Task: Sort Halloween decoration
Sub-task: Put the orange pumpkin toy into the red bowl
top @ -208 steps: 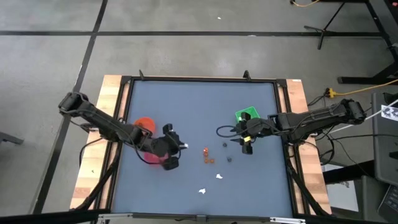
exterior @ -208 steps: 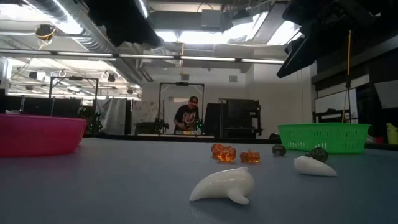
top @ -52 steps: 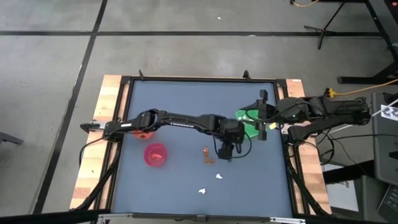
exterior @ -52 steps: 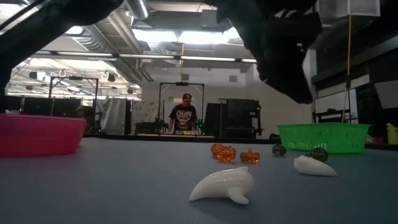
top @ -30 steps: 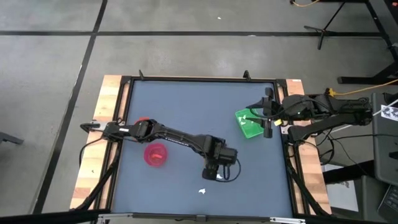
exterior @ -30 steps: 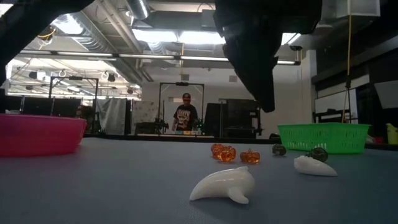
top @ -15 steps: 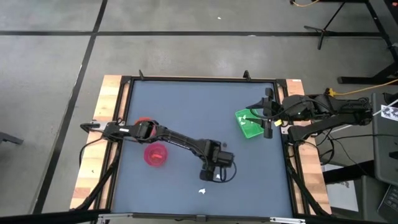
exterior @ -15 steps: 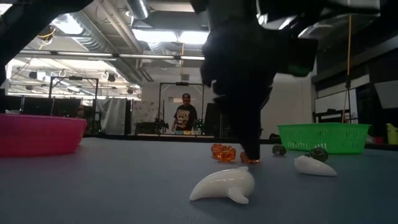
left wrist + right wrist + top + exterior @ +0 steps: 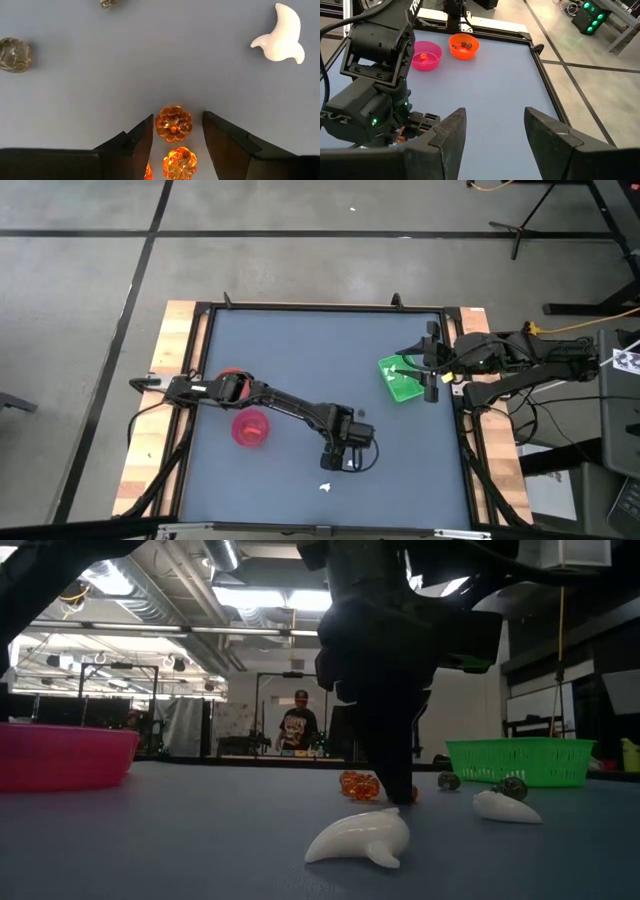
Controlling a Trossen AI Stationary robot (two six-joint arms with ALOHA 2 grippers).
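Pumpkin [image 9: 173,123], orange, lies on the table [image 9: 300,360] squarely between the spread fingers of my left gripper [image 9: 175,135], so closing should take it, while my right gripper [image 9: 492,132] waits open by the green tray [image 9: 400,380], much farther off.

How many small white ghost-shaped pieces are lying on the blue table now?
2. One white ghost-shaped piece lies nearest the table's front edge. The other white piece lies farther back, toward the green basket. More may be hidden behind the left gripper.
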